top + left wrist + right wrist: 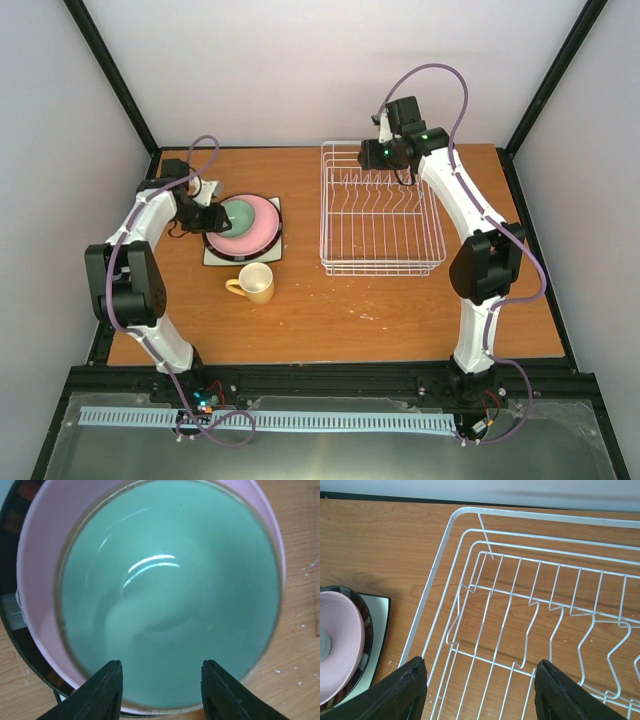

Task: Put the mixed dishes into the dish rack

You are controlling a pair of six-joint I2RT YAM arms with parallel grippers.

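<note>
A stack sits at the table's left: a mint-green bowl [240, 214] on a pink plate [265, 228], over a black-rimmed cream plate [214, 247] and a white square plate [268, 254]. A yellow mug [255, 284] stands just in front. My left gripper [205, 217] is open at the stack's left edge. In the left wrist view the gripper [162, 682] hangs over the near rim of the bowl [170, 590], with the pink plate [35, 595] around it. My right gripper [372, 155] is open and empty over the far-left corner of the white wire dish rack [380, 215]. The flower-marked mint plate is not visible.
The rack [520, 605] holds nothing; its tines stand in rows. The right wrist view, with its gripper [480, 680] open, also shows the pink plate [340, 640] and the white square plate [377, 615] to the rack's left. Walls and a black frame enclose the table.
</note>
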